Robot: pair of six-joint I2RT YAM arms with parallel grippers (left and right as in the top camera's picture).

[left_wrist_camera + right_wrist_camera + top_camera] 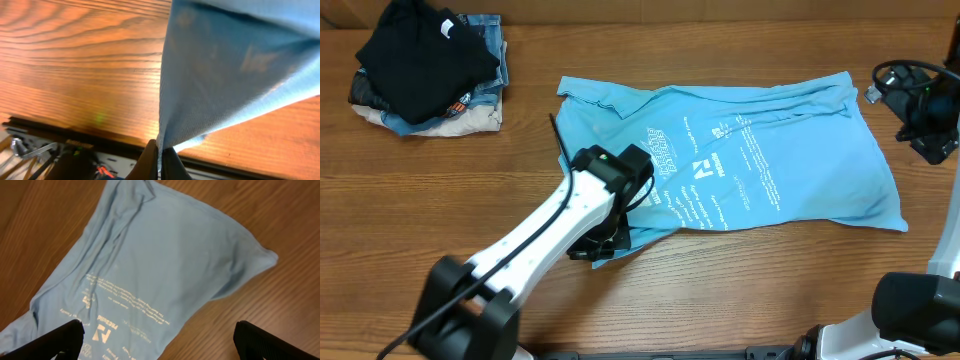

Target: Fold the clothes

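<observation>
Wooden table point(440, 200) with a strong grain carries everything. The light blue T-shirt point(790, 140) lies spread on it, with its long axis going from side to side. The left gripper point(161, 150) is closed on the near edge of this shirt, at its left end. From there the cloth spreads forward and to the gripper's right.

The right gripper point(157, 327) stands wide open and holds nothing, and the right end of the shirt lies below and in front of it.

I judge that the fold must carry the pinched edge across the shirt, so the left arm is the one placed for it.

In the overhead view the arm hides the pinch. The left wrist view shows the fingers point(148, 162) pressed together on the fabric. The right wrist view shows a free corner lying flat on the wood.

A pile of other clothes point(430, 70) sits well apart, forward and left of the left gripper.
</observation>
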